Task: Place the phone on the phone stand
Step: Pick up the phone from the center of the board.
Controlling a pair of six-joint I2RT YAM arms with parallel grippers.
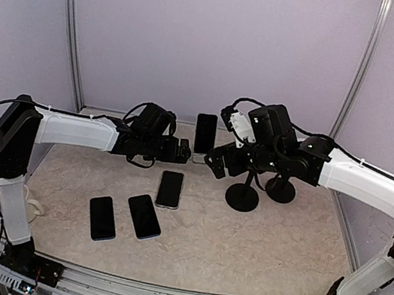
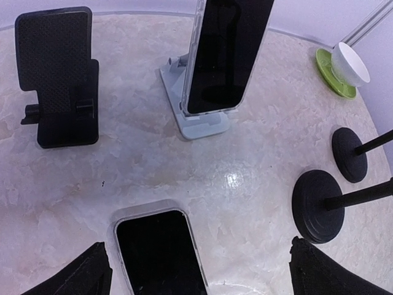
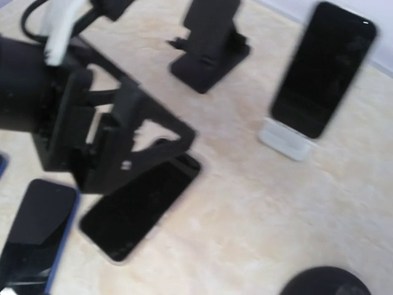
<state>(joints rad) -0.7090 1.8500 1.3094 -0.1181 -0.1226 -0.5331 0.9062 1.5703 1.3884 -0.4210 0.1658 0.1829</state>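
One phone [image 1: 205, 133] stands upright on the white phone stand [image 2: 199, 126] at the back of the table; in the left wrist view this phone [image 2: 227, 55] leans on it. A black phone stand [image 2: 58, 80] to its left holds nothing. Another phone [image 2: 159, 255] lies flat, screen up, below my left gripper [image 2: 198, 246], which is open; its fingertips [image 2: 86, 273] hang well above the phone's far end. My right gripper [image 1: 217, 160] hovers open just right of the white stand, with nothing in it. The right wrist view shows the flat phone [image 3: 141, 206] partly under the left gripper.
Two more phones [image 1: 144, 216] [image 1: 102, 218] lie flat toward the front left. Two black stands with round bases [image 1: 241, 197] [image 1: 281, 189] rise at the right, under the right arm. A green saucer with a white cup [image 2: 344, 67] sits at the far right edge.
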